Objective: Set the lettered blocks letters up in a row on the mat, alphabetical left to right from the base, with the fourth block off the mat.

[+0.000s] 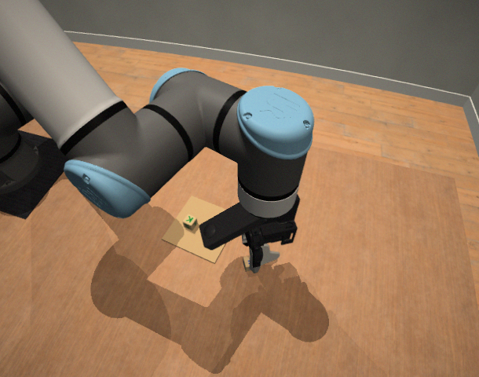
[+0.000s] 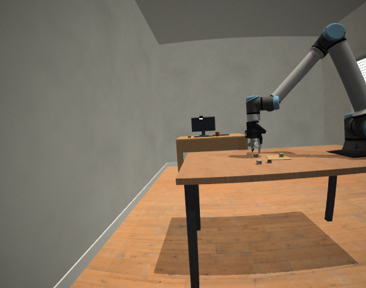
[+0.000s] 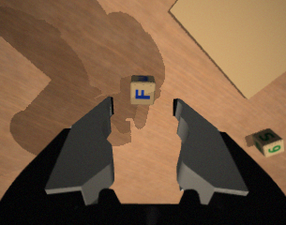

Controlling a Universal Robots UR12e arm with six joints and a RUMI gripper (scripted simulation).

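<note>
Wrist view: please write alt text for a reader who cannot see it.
Two grey gripper fingers stand open and empty over a wooden table, with a small block showing a blue F lying just beyond their tips. A block with a green 6 lies at lower right off the mat, and a corner of the tan mat fills the upper right.

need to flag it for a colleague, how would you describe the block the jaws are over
Start at the tan mat on the wooden table. Just off its edge, beneath the open gripper, stands one small block. It alone shows a blue F; the block nearby bears green marks.
</note>
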